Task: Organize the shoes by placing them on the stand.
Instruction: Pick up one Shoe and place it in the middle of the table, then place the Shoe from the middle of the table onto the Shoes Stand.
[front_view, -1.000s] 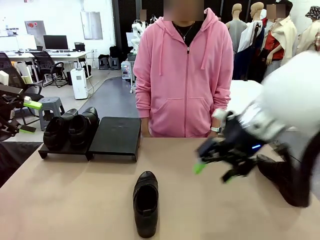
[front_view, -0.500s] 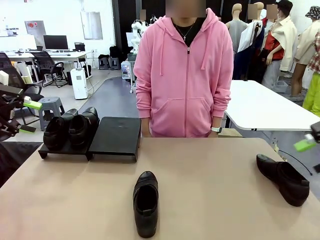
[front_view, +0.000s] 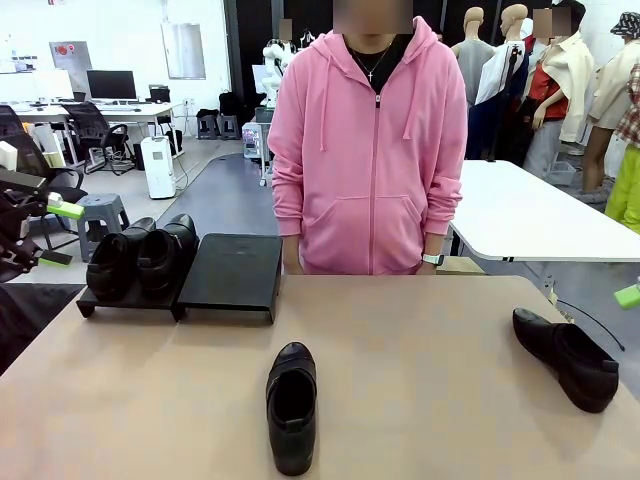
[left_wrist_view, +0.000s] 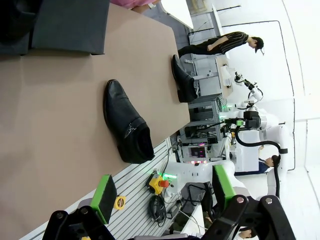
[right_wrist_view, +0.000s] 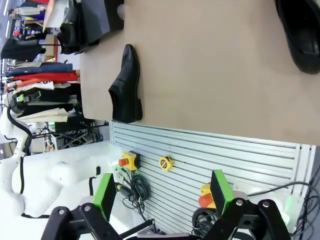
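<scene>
Two glossy black shoes (front_view: 140, 258) sit side by side on the left stand (front_view: 128, 300). The right stand (front_view: 232, 272) beside it is bare. A third shoe (front_view: 292, 405) lies near the table's front middle, toe pointing away from me, and shows again as shoe (left_wrist_view: 127, 122) and shoe (right_wrist_view: 126, 85). The fourth shoe (front_view: 567, 356) lies at the right edge, also seen as shoe (left_wrist_view: 184, 80) and shoe (right_wrist_view: 300, 35). My left gripper (front_view: 58, 233) hangs open off the table's left side. My right gripper's green pad (front_view: 628, 295) peeks in at the right edge. In the wrist views both left gripper (left_wrist_view: 162, 192) and right gripper (right_wrist_view: 162, 194) are open with nothing between the fingers.
A person in a pink hoodie (front_view: 368, 150) stands at the far edge with arms down. A thin cable (front_view: 590, 315) runs near the right shoe. The tan tabletop (front_view: 430, 400) lies bare between the loose shoes.
My right arm pulled back from over the table's right half to the picture's right edge. The shoes and left arm did not move.
</scene>
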